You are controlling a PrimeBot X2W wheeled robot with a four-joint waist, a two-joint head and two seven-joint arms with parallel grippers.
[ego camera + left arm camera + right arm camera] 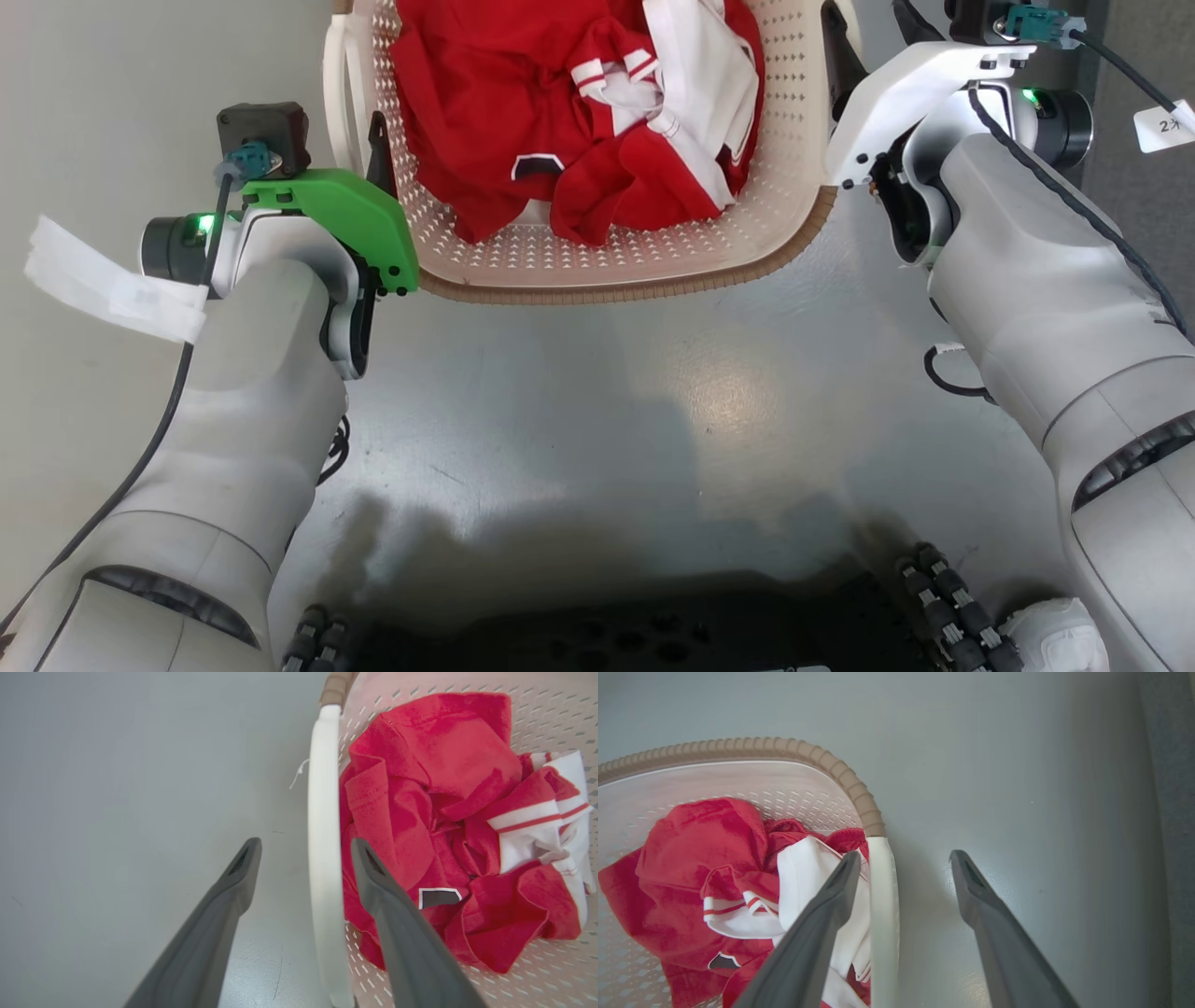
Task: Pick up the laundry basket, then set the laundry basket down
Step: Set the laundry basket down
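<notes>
My left claw (304,843) and right claw (904,855) each stood open astride a white handle (322,868) of the laundry basket (597,280), gripping nothing. The basket apparently sat on the floor (597,420), with the lift and set-down not yet done.

i can't see the far end of the basket (616,269), cut off at the head view's top edge; clothes (523,103) hide its floor, and the tag (1158,131) is clipped at the right edge.
</notes>
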